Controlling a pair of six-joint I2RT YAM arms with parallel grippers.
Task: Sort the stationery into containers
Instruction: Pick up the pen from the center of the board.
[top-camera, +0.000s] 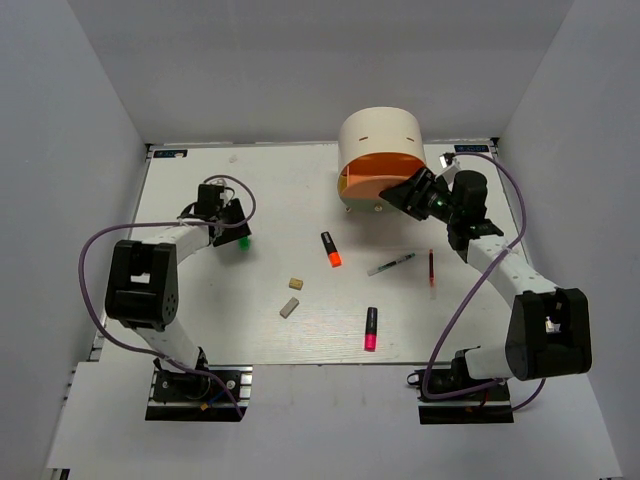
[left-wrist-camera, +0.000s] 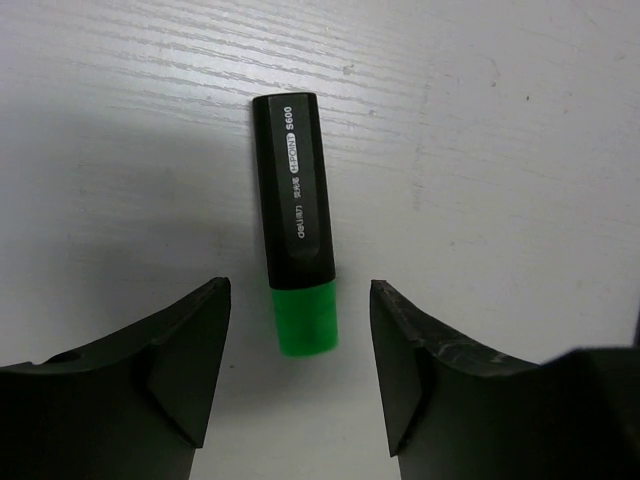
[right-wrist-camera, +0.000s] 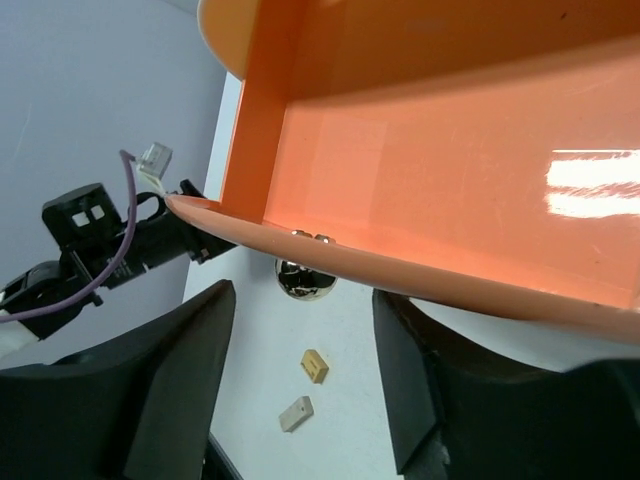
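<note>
Far left on the white surface (left-wrist-camera: 500, 150) lies a black-bodied, green-capped highlighter (left-wrist-camera: 295, 200), long axis running away from the left tool (left-wrist-camera: 300, 292), cap between its spread fingers. The right tool (right-wrist-camera: 305, 298), fingers apart, flanks the shiny knob (right-wrist-camera: 305, 278) of the orange plastic drawer (right-wrist-camera: 430, 180).

Right gripper (right-wrist-camera: 302, 325) has its dark fingers spread wide, and the shiny knob (right-wrist-camera: 305, 278) of the orange drawer (right-wrist-camera: 420, 170) hangs in the gap, touched by neither. The drawer stands open above, its glossy floor catching white glare. Down on the white table (right-wrist-camera: 350, 350) lie one beige eraser (right-wrist-camera: 315, 366) and a second eraser (right-wrist-camera: 295, 413) near it, with the left arm (right-wrist-camera: 85, 225) and its purple cable (right-wrist-camera: 128, 225) far off at the left.
</note>
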